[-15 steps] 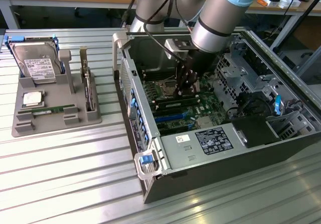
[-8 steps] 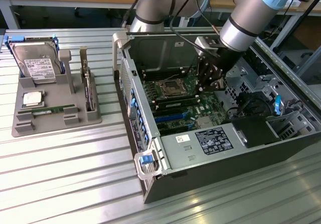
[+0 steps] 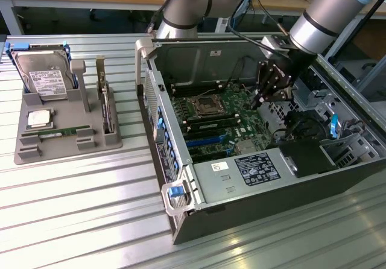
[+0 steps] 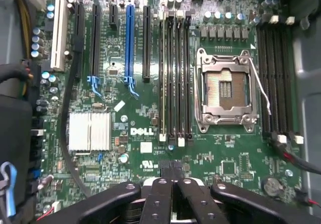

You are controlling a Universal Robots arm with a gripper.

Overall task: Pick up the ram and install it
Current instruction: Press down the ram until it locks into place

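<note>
The ram point(image 3: 56, 134), a thin green stick, lies flat in a slot of the grey holder point(image 3: 27, 151) at the exterior view's left, far from the arm. My gripper point(image 3: 260, 100) hangs inside the open computer case point(image 3: 253, 202), above the green motherboard point(image 3: 211, 115). Seen from the wrist, the black fingers point(image 4: 160, 196) meet at the gripper point(image 4: 172, 176), shut with nothing between them. They hover over the board near the long black memory slots point(image 4: 175, 73) and the bare processor socket point(image 4: 224, 91).
The holder also carries a hard drive point(image 3: 42, 76), a square silver processor chip point(image 3: 38, 119) and an upright card with a metal bracket point(image 3: 104, 103). Cables, a power supply point(image 3: 253, 169) and drive bays crowd the case's right side. A ribbed metal table point(image 3: 78, 221) lies all around.
</note>
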